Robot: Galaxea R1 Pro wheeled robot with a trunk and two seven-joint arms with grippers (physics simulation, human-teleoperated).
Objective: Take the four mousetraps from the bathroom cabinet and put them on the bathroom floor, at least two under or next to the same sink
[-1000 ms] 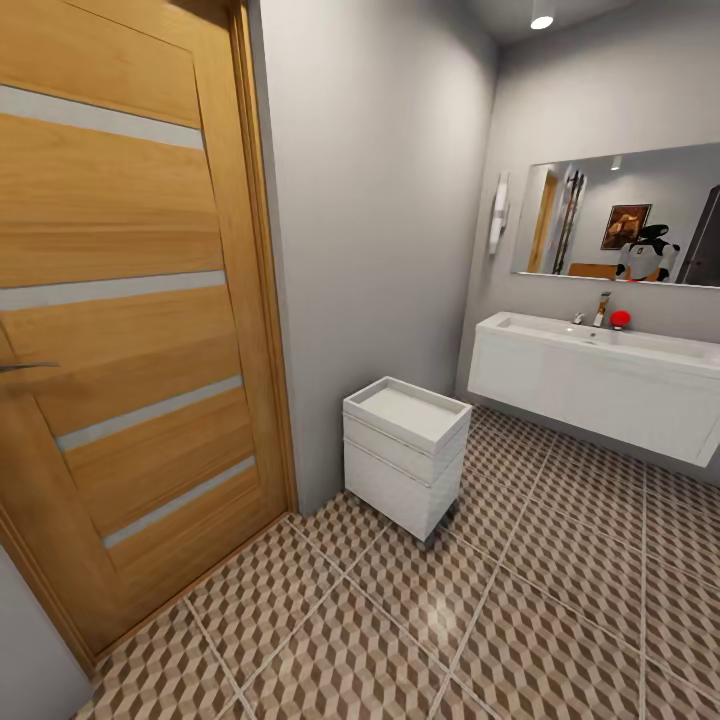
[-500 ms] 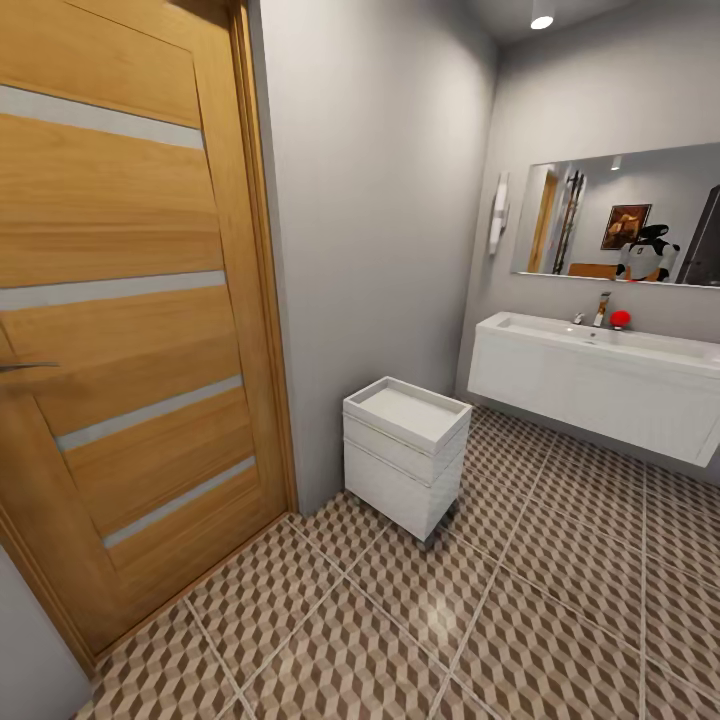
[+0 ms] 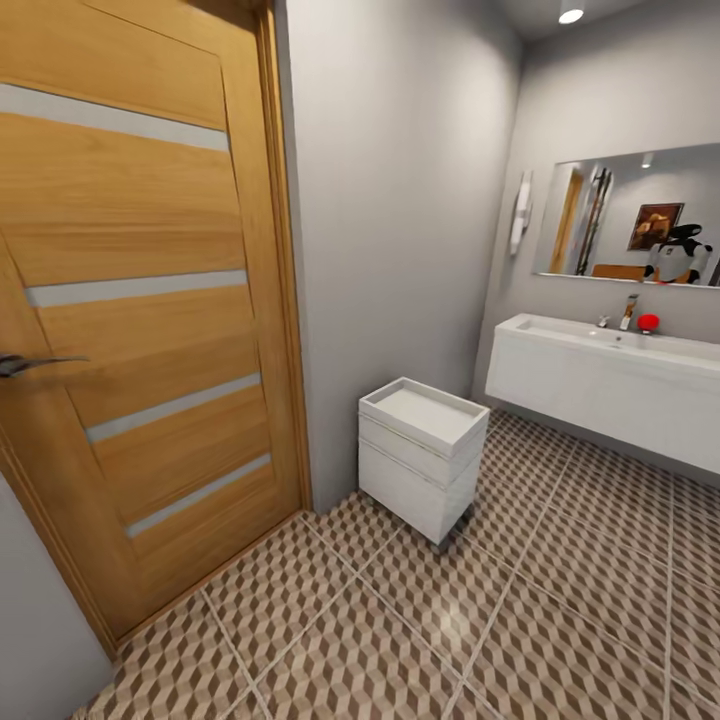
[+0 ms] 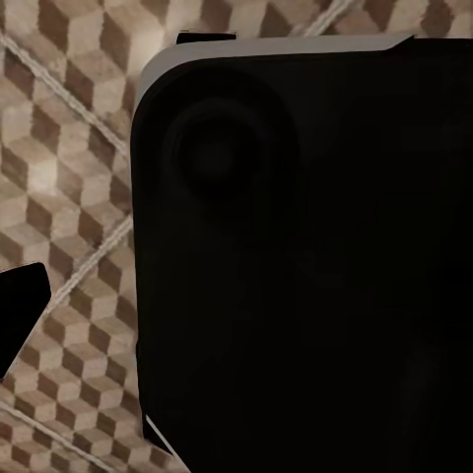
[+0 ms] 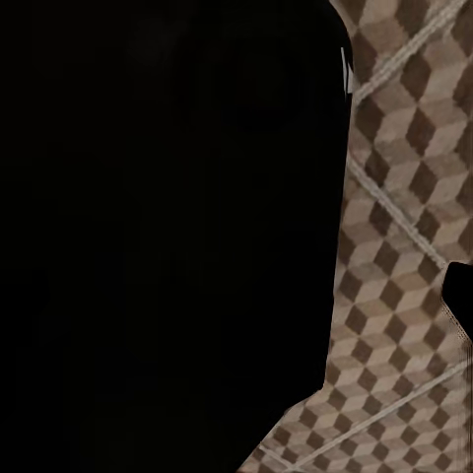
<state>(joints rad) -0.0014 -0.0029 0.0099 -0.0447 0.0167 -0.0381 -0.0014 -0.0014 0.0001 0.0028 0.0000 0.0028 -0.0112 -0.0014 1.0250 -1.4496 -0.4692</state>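
Looking down from the head camera, I have the cabinet (image 3: 423, 455) near centre, standing on the floor (image 3: 520, 620) against the grey wall (image 3: 400, 220). Its recessed top tray looks bare and its stacked drawer fronts look closed; I can see no mousetraps on it, and what the drawers hold is hidden from me. At about 2 o'clock from the cabinet, well apart, hangs the sink (image 3: 610, 385), fixed to the far wall with open floor beneath it. A tap (image 3: 630, 312) stands on its back edge, with a small red thing (image 3: 648, 322) just beside it. Above the sink is a mirror (image 3: 630, 215) with a reflection of something white and black at its right side, too small for me to make out properly. A white fitting (image 3: 521, 212) is on the wall left of the mirror, and a ceiling light (image 3: 571, 15) glows at 1 o'clock. The wooden door (image 3: 140, 300), with pale stripes and a dark handle (image 3: 30, 364), takes up the side from 8 to 11 o'clock.

In the left wrist camera a large dark body blocks most of the picture, with cube-pattern tiles around it; the right wrist camera is much the same. I cannot tell whether either end effector is wide or narrow, nor whether it carries anything.
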